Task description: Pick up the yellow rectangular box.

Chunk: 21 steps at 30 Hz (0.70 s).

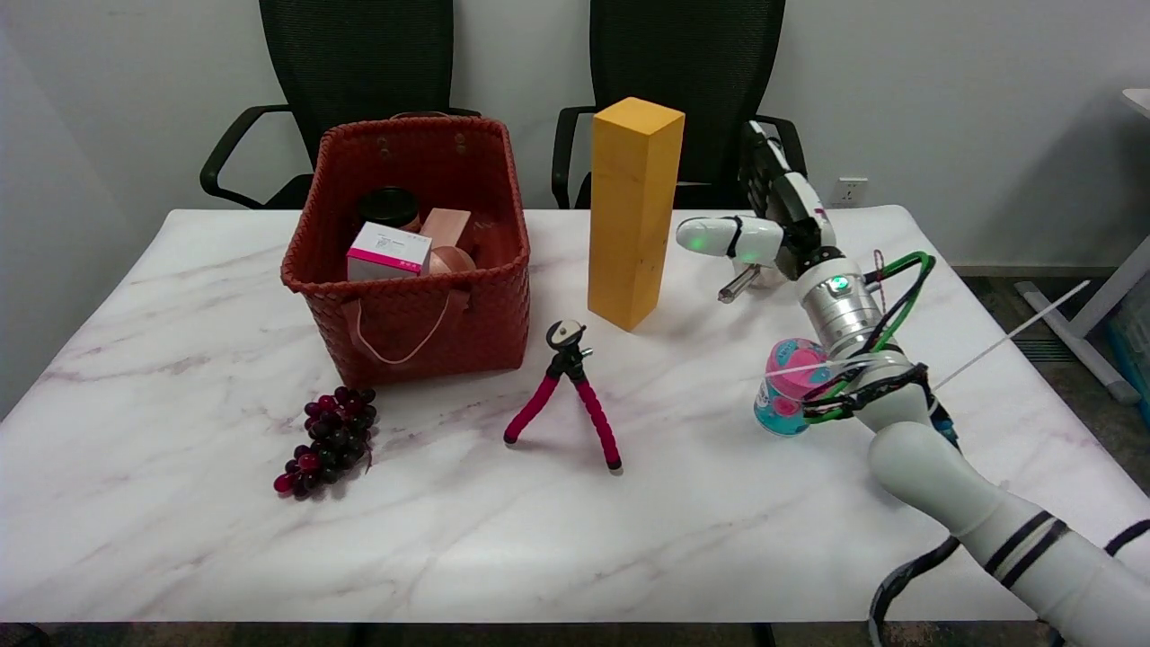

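The yellow rectangular box stands upright on the marble table, right of the red basket. My right hand hovers just to the right of the box, a small gap away from its side. The thumb points left toward the box and the other fingers stretch up and back. The hand holds nothing and touches nothing.
A red woven basket holding a white-and-pink carton, a dark-lidded jar and pink items sits left of the box. A pink-legged mini tripod stands in front of the box. Dark grapes lie front left. A pink-and-teal cup sits under my forearm. A small object with a metal tip lies below the hand.
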Each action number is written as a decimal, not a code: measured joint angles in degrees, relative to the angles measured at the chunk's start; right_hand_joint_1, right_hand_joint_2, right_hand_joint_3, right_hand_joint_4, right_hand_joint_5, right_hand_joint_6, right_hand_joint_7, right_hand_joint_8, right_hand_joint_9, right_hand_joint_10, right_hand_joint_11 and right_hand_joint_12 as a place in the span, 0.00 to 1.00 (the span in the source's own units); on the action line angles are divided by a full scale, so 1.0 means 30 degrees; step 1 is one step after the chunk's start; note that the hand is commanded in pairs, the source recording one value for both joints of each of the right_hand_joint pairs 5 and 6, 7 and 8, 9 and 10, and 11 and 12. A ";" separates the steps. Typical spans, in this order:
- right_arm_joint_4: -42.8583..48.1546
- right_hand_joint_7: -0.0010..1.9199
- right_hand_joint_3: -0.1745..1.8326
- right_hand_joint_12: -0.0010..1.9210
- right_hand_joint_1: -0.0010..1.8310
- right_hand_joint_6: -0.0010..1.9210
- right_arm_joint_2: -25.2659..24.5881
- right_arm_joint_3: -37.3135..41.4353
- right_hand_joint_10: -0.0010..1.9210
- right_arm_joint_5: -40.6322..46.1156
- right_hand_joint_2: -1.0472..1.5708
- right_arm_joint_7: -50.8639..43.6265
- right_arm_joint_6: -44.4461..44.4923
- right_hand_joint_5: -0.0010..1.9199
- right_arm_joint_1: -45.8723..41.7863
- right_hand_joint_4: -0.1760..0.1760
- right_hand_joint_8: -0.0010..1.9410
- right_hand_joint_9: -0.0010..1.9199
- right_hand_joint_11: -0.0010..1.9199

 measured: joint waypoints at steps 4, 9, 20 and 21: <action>-0.1117 0.00 0.00 0.00 0.56 0.00 -0.0207 -0.0790 0.00 0.0043 0.44 -0.0172 0.0224 0.00 0.1022 0.50 0.00 0.00 0.00; -0.2515 0.00 0.00 0.00 0.56 0.00 -0.0617 -0.1569 0.00 0.0157 0.44 -0.0315 0.0450 0.00 0.2134 0.50 0.00 0.00 0.00; -0.4711 0.00 0.00 0.00 0.56 0.00 -0.1385 -0.2406 0.00 0.0507 0.43 -0.0538 -0.0062 0.00 0.3898 0.50 0.00 0.00 0.00; -0.4812 0.00 0.00 0.00 0.56 0.00 -0.1426 -0.2430 0.00 0.0554 0.43 -0.0559 -0.0145 0.00 0.4017 0.50 0.00 0.00 0.00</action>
